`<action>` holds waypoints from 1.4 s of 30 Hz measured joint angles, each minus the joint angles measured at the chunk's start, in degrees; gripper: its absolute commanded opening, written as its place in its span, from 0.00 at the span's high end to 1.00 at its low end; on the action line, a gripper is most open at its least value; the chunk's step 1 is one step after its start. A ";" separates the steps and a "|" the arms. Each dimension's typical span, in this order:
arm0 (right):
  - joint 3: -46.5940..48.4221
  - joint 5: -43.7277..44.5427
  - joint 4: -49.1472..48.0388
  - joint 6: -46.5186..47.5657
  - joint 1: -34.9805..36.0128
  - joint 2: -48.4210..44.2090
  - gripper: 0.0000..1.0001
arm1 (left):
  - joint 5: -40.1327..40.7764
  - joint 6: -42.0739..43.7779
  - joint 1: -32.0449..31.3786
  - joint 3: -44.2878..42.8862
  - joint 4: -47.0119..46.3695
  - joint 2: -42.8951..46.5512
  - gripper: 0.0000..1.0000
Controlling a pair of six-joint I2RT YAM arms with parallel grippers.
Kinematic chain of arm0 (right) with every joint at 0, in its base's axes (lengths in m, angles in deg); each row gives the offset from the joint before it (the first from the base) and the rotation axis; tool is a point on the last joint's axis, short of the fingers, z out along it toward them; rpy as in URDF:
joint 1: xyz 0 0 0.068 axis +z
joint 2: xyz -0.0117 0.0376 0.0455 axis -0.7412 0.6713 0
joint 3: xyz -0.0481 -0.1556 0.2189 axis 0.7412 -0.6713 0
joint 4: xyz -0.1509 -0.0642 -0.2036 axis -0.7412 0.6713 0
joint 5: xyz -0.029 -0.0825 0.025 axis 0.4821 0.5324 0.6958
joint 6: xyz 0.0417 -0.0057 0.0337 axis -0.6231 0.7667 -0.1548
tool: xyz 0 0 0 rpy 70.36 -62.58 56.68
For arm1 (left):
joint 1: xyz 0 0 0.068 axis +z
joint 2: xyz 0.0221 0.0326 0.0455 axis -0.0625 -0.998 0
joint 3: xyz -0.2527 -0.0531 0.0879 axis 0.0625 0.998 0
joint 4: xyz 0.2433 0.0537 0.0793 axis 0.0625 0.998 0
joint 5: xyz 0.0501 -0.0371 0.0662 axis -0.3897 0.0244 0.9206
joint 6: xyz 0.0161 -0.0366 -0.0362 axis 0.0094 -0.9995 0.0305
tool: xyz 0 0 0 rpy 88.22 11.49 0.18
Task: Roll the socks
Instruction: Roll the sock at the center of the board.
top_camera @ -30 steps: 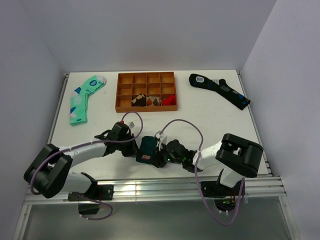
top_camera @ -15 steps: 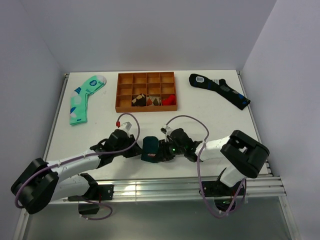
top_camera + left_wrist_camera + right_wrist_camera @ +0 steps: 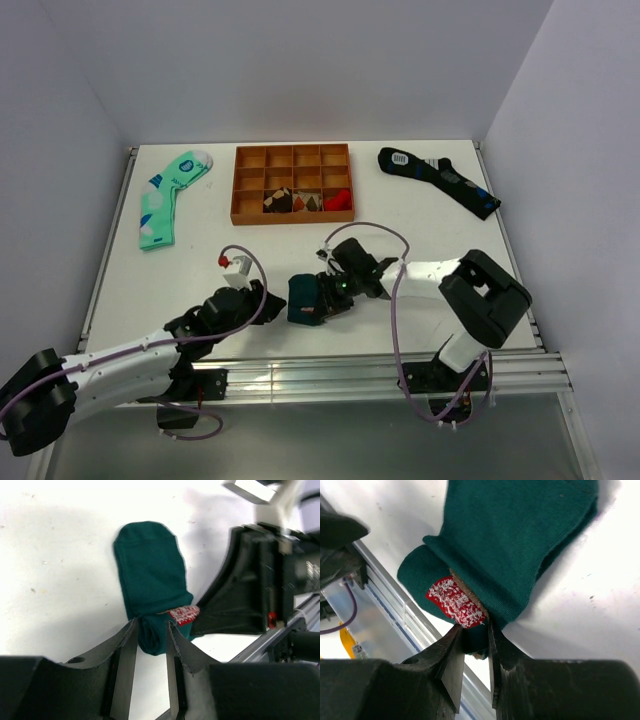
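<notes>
White counter (image 3: pixel 200 270): orange tray (image 3: pixel 293 219) holds small pieces (image 3: pixel 300 201); right pincer (image 3: pixel 476 630) clamps socks (image 3: pixel 520 540), red patch (image 3: pixel 452 602) clear from its wrist; left pincer (image 3: pixel 151 624) parted, empty.

The white bench (image 3: pixel 440 240) carries four things. At its far left lies a mint-green patterned sock (image 3: pixel 165 197), at the far middle an orange compartment tray (image 3: pixel 292 217), and at the far right a black sock with blue patches (image 3: pixel 440 178). Near the front edge, about mid-width, lie the dark teal socks (image 3: pixel 303 298), partly rolled.
</notes>
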 measured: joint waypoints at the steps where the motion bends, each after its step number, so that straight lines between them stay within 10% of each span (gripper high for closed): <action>1: 1.68 -0.35 2.58 0.76 -0.39 0.85 0.84 | 1.09 0.17 -0.85 1.27 -1.42 1.16 0.65; 24: 30.86 -1.36 43.71 19.69 -5.14 18.47 0.83 | 21.79 15.17 -17.22 7.41 -25.51 -7.82 0.59; 42: 33.42 1.90 49.24 21.62 -5.27 19.45 0.84 | 7.08 20.98 -16.17 6.23 -37.48 -18.99 0.53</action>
